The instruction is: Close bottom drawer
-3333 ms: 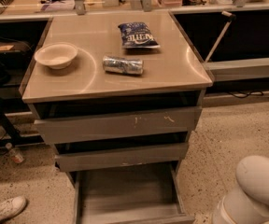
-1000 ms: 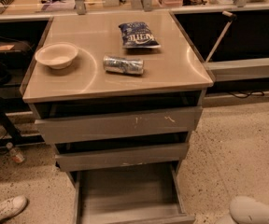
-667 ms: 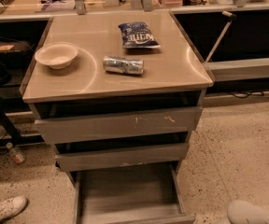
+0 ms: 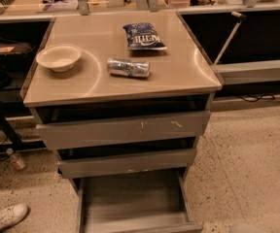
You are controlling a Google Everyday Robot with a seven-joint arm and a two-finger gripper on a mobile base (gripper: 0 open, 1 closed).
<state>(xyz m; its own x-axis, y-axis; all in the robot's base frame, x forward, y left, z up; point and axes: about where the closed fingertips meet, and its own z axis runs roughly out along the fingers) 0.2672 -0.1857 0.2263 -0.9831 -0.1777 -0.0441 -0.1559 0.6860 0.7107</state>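
Note:
The bottom drawer [image 4: 130, 200] of the grey metal cabinet is pulled far out. Its flat floor is bare and its narrow front panel [image 4: 149, 227] sits at the bottom edge of the camera view. The middle drawer [image 4: 128, 162] and the top drawer [image 4: 125, 128], which has pale scratch marks, each stand slightly out. My gripper is not in view. Only a pale sliver of my arm [image 4: 242, 228] shows at the bottom right edge, to the right of the open drawer.
On the cabinet top [image 4: 179, 76] lie a cream bowl [image 4: 58, 57], a crushed can [image 4: 128, 67] and a blue chip bag [image 4: 144, 36]. A white shoe [image 4: 6, 216] and a small bottle [image 4: 16, 159] are on the speckled floor to the left. Dark shelving flanks both sides.
The white rounded part of my arm at the lower right has sunk down out of the picture, leaving only a sliver. The drawers have not moved.

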